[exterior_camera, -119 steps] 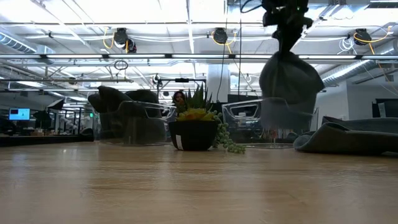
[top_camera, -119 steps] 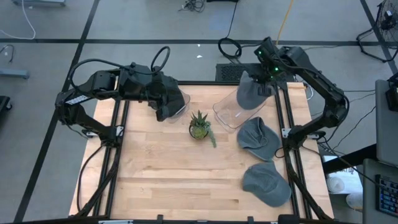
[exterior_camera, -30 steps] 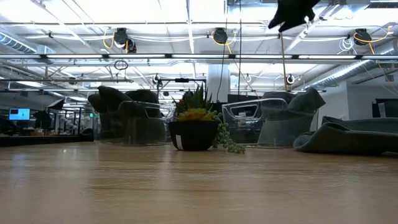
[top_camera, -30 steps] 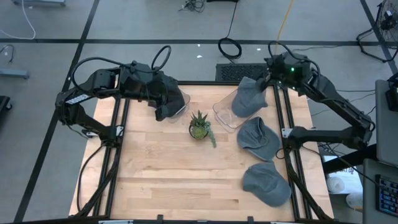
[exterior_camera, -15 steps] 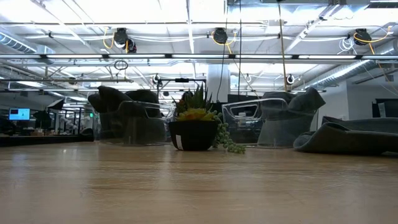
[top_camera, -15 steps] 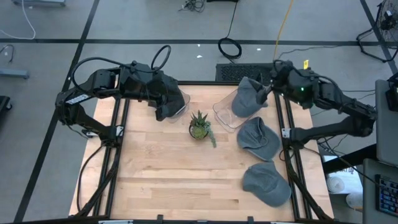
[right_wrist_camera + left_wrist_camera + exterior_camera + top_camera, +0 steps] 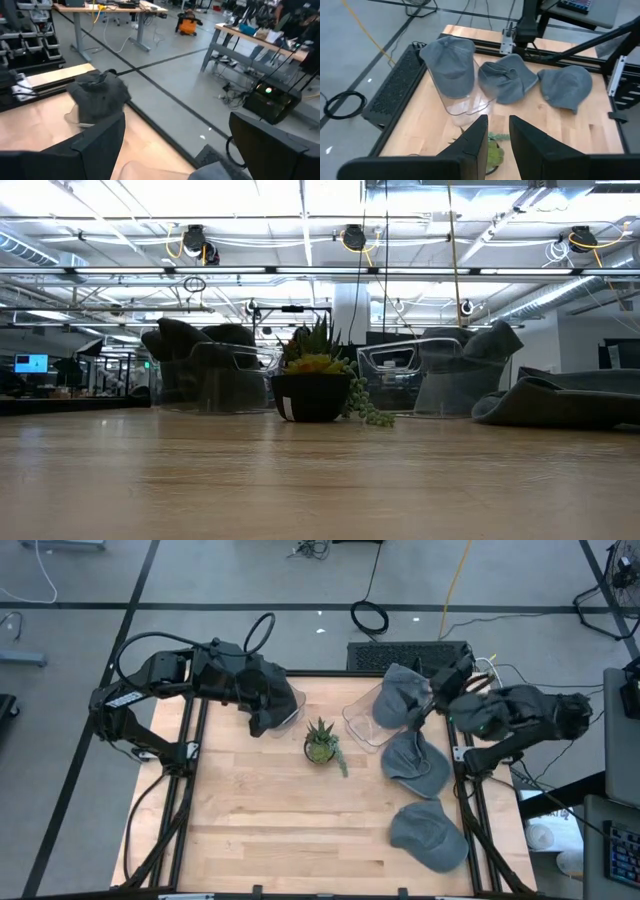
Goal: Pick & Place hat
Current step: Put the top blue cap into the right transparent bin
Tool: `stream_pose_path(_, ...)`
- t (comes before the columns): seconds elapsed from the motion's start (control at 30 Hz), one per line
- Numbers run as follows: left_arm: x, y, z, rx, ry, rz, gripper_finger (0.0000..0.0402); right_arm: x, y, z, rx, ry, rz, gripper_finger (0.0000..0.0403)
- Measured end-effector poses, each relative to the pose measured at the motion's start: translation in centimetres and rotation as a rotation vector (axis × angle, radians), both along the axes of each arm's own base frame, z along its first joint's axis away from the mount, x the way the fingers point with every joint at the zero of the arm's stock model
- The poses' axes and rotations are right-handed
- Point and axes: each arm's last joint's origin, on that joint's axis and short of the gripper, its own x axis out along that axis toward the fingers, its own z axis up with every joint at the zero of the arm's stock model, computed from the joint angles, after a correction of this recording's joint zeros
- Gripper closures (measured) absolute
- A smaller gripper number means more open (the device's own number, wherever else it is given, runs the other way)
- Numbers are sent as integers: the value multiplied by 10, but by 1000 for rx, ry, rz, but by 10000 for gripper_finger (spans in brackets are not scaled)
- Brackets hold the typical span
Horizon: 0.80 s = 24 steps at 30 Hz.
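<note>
A grey hat (image 7: 400,695) lies draped over the far end of a clear bin (image 7: 362,722) at the table's far right; the left wrist view shows this hat (image 7: 447,62) capping that bin (image 7: 465,102). Two more grey hats (image 7: 415,762) (image 7: 430,837) lie flat on the table along its right side. My right gripper (image 7: 185,150) hangs wide open just right of the bin's hat, touching nothing. My left gripper (image 7: 498,132) hovers at the far left over a second clear bin (image 7: 292,705) holding a dark hat (image 7: 97,95). Its fingers stand a narrow gap apart with nothing between them.
A small potted succulent (image 7: 321,743) stands at the table's middle, between the two bins. Black frame rails (image 7: 462,790) run along the left and right sides. The near half of the wooden top (image 7: 290,830) is bare except for a grey hat at its right.
My right arm has swung from the table's far edge toward its right side and drawn back from the bin, its wrist turning; it has left the low view's top. Its fingers have opened wide. The hat on the bin has been set down there and released.
</note>
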Motion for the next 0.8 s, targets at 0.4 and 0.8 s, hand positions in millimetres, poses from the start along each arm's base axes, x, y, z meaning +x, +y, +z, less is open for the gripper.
stream_pose_path(0.4,-3,-2,-5,-29,55,-38,314,30,37,-23,269,131,76,59)
stream_pose_path(0.8,-7,-2,-11,-30,134,-44,314,47,61,-71,677,522,35,59)
